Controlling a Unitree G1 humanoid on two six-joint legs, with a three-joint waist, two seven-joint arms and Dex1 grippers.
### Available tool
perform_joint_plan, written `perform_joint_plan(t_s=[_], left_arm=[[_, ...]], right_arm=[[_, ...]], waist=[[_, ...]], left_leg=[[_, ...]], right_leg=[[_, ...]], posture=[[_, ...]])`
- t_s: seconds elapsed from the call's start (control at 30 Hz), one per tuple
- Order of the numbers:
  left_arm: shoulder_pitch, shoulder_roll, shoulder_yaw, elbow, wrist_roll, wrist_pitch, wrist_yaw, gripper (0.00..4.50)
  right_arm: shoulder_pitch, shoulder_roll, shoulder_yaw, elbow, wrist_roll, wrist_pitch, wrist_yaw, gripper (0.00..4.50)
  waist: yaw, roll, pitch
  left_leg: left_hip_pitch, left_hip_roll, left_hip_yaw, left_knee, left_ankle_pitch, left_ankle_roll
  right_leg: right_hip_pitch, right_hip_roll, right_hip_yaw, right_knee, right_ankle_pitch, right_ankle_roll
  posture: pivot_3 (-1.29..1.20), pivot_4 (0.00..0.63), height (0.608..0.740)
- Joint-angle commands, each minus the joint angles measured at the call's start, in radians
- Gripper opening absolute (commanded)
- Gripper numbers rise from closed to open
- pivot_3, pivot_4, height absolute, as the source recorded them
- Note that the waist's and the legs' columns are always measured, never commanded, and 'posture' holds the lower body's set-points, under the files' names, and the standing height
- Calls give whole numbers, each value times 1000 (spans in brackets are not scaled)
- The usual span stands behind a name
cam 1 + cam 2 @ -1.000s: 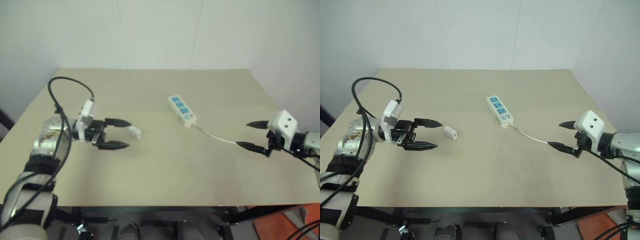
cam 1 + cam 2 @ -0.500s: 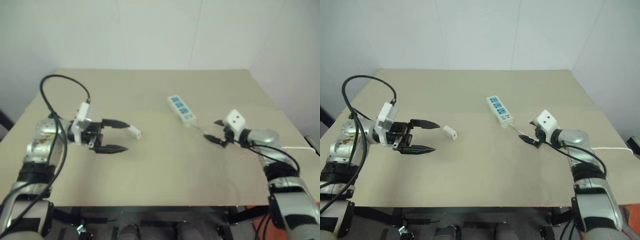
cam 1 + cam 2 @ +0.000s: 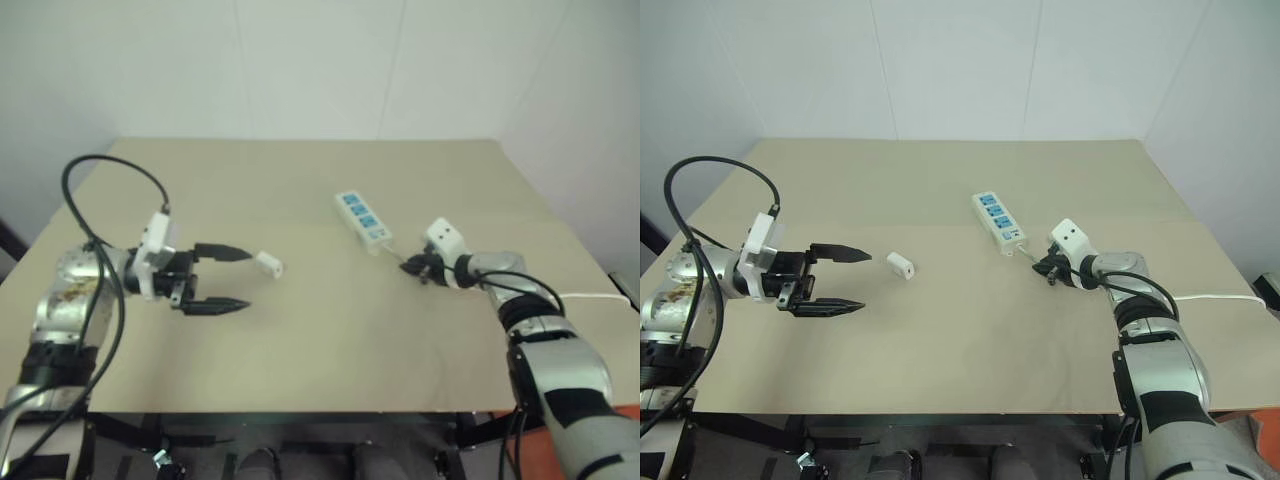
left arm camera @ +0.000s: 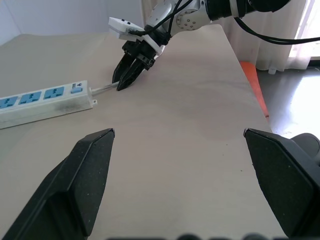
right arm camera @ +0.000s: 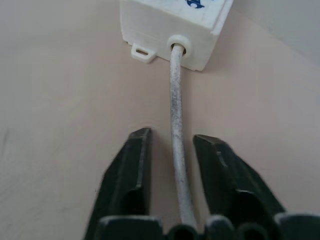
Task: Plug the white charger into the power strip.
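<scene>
Right wrist view has the right gripper [image 5: 172, 155] nearly closed around the thin cord [image 5: 176, 150], just short of the power strip [image 5: 175, 25]; whether it pinches yet, I can't tell. On the near left, the left gripper [image 3: 845, 281] hangs wide open and empty. A little farther in, the white charger [image 3: 900, 265] lies loose on the table [image 3: 940, 340], well apart from the strip. Nothing plugged yet: pickup and insertion remain.

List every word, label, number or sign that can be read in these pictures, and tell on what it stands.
Nothing can be read as text.
Power strip: small blue print at the cord end and on its blue socket faces, too small and blurred to read.
White charger: no marking visible.
</scene>
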Motion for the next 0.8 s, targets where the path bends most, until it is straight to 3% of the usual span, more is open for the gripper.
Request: perform_joint_plan(t_s=[0.03, 0.17, 0.27, 0.43, 0.57, 0.8], left_arm=[[-50, 14, 32, 19, 13, -6, 3, 4500], [-78, -1, 24, 40, 26, -10, 4, 4500], [-89, -9, 21, 37, 26, -4, 0, 4500], [-95, -16, 22, 26, 31, 9, -3, 4500], [-112, -24, 16, 51, 39, 6, -13, 4500], [-145, -44, 3, 54, 37, 26, -23, 4500]], right_arm=[[-8, -6, -4, -15, 0, 4, 28, 146], [48, -28, -5, -102, 4, -36, 50, 27], [157, -74, -27, -295, 45, -10, 103, 27], [482, -181, -123, -822, 191, 210, 165, 27], [713, -193, -161, -1068, 196, 289, 73, 27], [869, -96, -234, -1307, 236, 351, -134, 2319]], waist=[[0, 0, 0], [0, 0, 0], [3, 0, 0], [13, 0, 0], [13, 0, 0], [4, 0, 0]], left_leg=[[0, 0, 0, 0, 0, 0], [0, 0, 0, 0, 0, 0], [0, 0, 0, -1, 0, 0], [-3, 0, -1, -1, 0, 0], [-3, 0, -1, 0, 0, 0], [5, 0, -1, 0, 0, 0]], right_leg=[[0, 0, 0, 0, 0, 0], [0, 0, 0, 0, 0, 0], [0, 0, 0, 0, 0, 0], [-1, 0, -1, 0, 0, 0], [-2, 0, -1, 0, -1, 2], [6, 1, 0, 0, -4, 7]], posture=[[0, 150, 740], [0, 150, 740], [0, 150, 740], [0, 150, 740], [0, 150, 740], [0, 150, 740]])
